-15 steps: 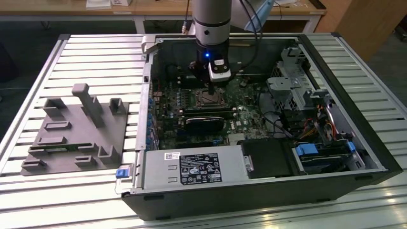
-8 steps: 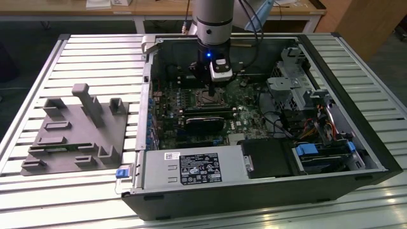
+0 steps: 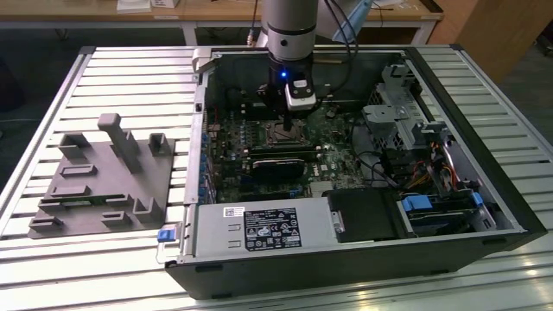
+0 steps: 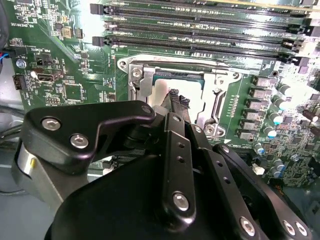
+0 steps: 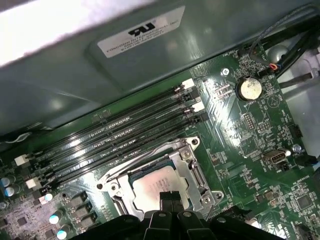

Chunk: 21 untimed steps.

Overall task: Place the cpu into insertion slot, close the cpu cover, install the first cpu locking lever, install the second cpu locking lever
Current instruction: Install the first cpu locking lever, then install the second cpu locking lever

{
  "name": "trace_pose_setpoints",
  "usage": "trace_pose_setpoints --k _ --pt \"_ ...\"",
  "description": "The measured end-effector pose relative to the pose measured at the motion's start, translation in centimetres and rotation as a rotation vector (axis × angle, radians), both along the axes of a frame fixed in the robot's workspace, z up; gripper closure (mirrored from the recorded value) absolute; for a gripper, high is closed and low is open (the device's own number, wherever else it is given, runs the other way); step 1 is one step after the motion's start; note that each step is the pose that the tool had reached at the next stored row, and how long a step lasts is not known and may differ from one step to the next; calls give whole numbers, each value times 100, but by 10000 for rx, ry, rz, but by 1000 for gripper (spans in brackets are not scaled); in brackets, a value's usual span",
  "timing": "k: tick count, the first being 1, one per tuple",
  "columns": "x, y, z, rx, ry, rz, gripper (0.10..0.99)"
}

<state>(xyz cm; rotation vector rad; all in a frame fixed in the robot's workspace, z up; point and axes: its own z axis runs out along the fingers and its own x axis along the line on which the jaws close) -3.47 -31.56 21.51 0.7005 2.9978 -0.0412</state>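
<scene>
The cpu [image 5: 159,188] shows a pale silver-beige face, framed by the silver cpu cover [image 5: 196,176]. The circuit board [image 5: 235,135] is green, its memory slots [image 5: 125,142] black. The end effector [image 4: 180,107] is black. The table [image 3: 129,78] is ribbed silver; the fixture [image 3: 103,184] is grey.

Slatted aluminium bench [image 3: 129,71] carries an open computer case [image 3: 346,265] and, to the exterior view's left, a grey fixture block [image 3: 100,188] beside it.
</scene>
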Motion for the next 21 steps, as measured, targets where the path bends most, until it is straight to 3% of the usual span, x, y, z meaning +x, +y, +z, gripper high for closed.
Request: trace_pose_setpoints --k 9,21 --pt "0 0 182 3 -1 0 980" --pt "0 -6 202 3 -2 3 980"
